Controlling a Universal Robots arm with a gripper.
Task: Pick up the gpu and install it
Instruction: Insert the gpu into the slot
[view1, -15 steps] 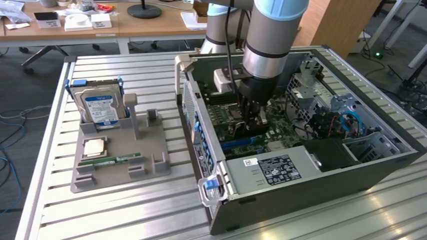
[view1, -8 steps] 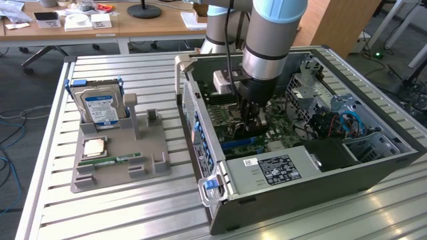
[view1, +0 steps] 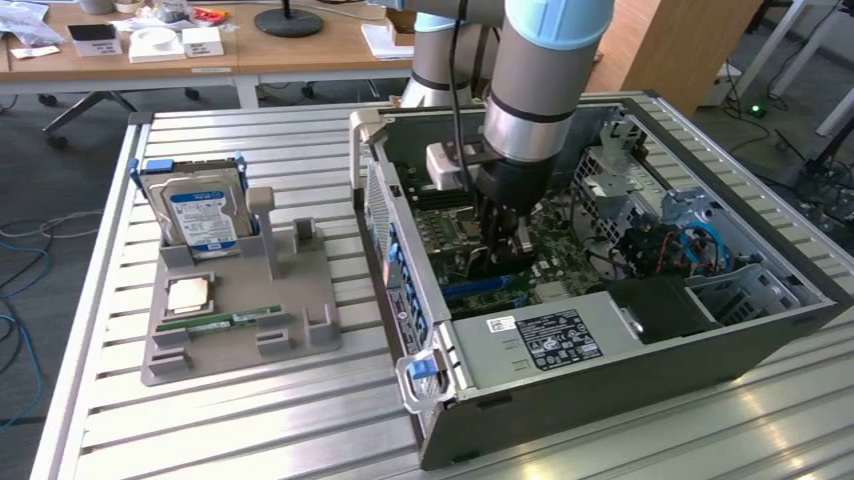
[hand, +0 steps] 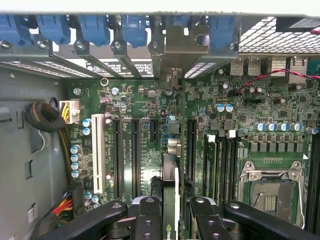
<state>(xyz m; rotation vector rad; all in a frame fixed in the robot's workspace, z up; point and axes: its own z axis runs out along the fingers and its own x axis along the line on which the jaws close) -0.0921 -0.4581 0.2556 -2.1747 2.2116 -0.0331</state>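
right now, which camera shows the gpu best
The wrist view: the gpu stands edge-on, clamped in the gripper, over the motherboard. In the exterior view the arm and gripper hide most of it inside the computer case.

Exterior view: bright, even room light. The table (view1: 747, 425) slats carry broad glare streaks toward the exterior view's right. The arm (view1: 541, 90) throws a soft shadow onto the motherboard (view1: 447, 215) inside the case (view1: 587, 370). Wrist view: board evenly lit, capacitor tops (hand: 224, 107) glinting. Case edge past the blue clips (hand: 95, 27) blown out to white. Gripper (hand: 177, 204) and gpu (hand: 170, 185) dark, underlit.
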